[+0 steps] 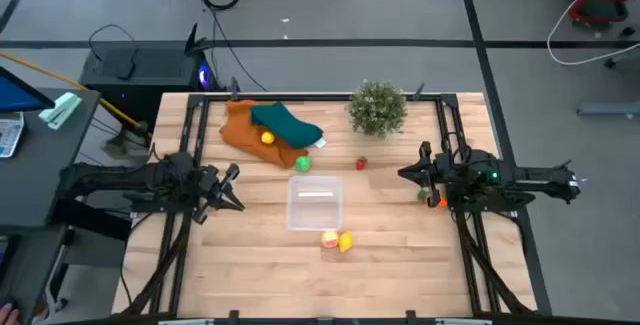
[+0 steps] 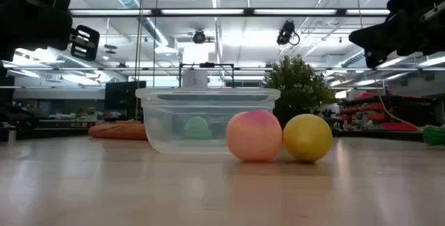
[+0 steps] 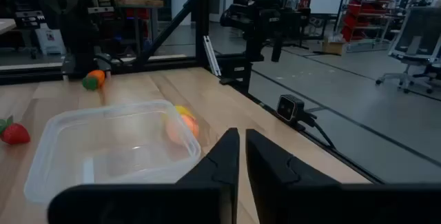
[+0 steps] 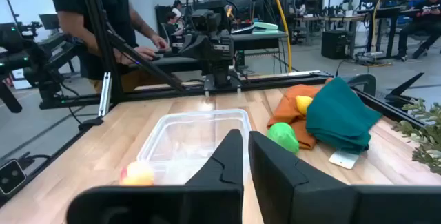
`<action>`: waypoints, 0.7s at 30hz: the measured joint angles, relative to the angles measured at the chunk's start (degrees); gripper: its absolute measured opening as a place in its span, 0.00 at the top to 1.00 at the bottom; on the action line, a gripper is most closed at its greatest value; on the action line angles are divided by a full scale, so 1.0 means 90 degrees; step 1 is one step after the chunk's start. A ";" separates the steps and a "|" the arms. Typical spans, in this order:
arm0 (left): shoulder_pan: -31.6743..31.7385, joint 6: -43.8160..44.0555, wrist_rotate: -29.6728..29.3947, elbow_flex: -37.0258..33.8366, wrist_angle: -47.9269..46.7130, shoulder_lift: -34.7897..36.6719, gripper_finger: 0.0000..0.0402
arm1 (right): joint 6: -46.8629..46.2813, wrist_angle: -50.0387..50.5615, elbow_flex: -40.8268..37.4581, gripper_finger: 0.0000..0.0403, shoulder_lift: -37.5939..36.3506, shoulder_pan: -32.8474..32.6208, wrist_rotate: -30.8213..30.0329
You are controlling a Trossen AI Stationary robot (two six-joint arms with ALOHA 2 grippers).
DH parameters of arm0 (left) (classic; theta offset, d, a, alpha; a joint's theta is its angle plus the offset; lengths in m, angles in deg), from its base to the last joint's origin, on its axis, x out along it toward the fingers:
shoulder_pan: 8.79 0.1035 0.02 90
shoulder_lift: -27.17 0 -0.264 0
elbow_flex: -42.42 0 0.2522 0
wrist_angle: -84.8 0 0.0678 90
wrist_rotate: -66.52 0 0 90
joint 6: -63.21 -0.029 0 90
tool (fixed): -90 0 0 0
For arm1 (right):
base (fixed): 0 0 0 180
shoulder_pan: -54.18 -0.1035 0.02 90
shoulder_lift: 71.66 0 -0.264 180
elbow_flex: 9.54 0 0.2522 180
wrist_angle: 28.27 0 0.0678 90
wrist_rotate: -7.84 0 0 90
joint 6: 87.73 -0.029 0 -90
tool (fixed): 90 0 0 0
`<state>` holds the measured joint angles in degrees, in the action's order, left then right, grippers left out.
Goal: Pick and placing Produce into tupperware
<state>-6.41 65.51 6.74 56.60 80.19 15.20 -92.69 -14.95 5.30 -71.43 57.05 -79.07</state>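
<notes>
Overhead, the wooden table (image 1: 400, 255) stands on a grey floor with loose cables. The tupperware (image 1: 314, 205) sits mid-table, empty. A peach fruit (image 1: 329, 239) and a yellow fruit (image 1: 345, 242) touch each other just beside its near edge. A green piece (image 1: 303, 164) lies just beyond the tub, a red piece (image 1: 361, 164) near it. The orange cloth (image 1: 245, 130) and teal cloth (image 1: 288, 123) carry another yellow piece (image 1: 267, 138); the potted plant (image 1: 378, 108) stands at the far edge. The left gripper (image 1: 232, 189) and right gripper (image 1: 408, 173) hang at either side, fingers together, holding nothing.

Table level: a workshop with ceiling strip lights lies behind the tub.

Left wrist: closed fingers (image 3: 220, 158) point at the tub; office chairs and red shelving lie beyond.

Right wrist: a person (image 4: 103, 17) stands at a bench behind the table.
</notes>
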 joint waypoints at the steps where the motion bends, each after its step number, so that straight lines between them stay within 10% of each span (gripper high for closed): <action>1: 0.0000 0.0000 0.0001 -0.0001 -0.0002 -0.0001 0.93 | -0.0001 0.0000 0.0001 1.00 0.0000 0.0000 0.0000; 21: 0.0001 -0.0002 0.0000 0.0001 0.0000 0.0000 0.92 | 0.0001 0.0000 -0.0001 1.00 0.0000 -0.0001 -0.0002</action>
<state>-6.40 65.49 6.74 56.61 80.19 15.20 -92.68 -14.95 5.29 -71.43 57.05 -79.09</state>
